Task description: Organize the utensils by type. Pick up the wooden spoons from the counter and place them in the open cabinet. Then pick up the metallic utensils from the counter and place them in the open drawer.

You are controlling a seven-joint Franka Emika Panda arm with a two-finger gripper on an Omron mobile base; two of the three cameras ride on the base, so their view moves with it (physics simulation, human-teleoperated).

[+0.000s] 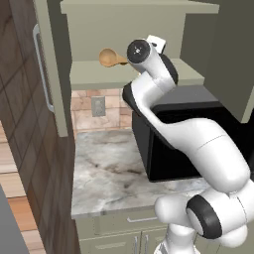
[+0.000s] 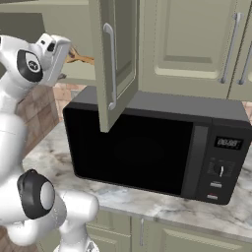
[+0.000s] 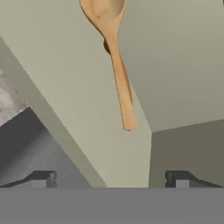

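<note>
Spoon [image 3: 114, 61] of wood lies on the cabinet shelf [image 3: 65, 87], ahead of the released, wide-apart jaws.

Black microwave [image 2: 147, 152], tiled backsplash [image 1: 84, 106], wood floor [image 1: 20, 213]

Orange-tan wooden spoon [image 3: 114, 52], upper centre; pale sage-green cabinet [image 1: 124, 30]; grey-white marbled, dark-veined counter [image 1: 106, 173], lower left; black microwave [image 2: 147, 147], centre.
</note>
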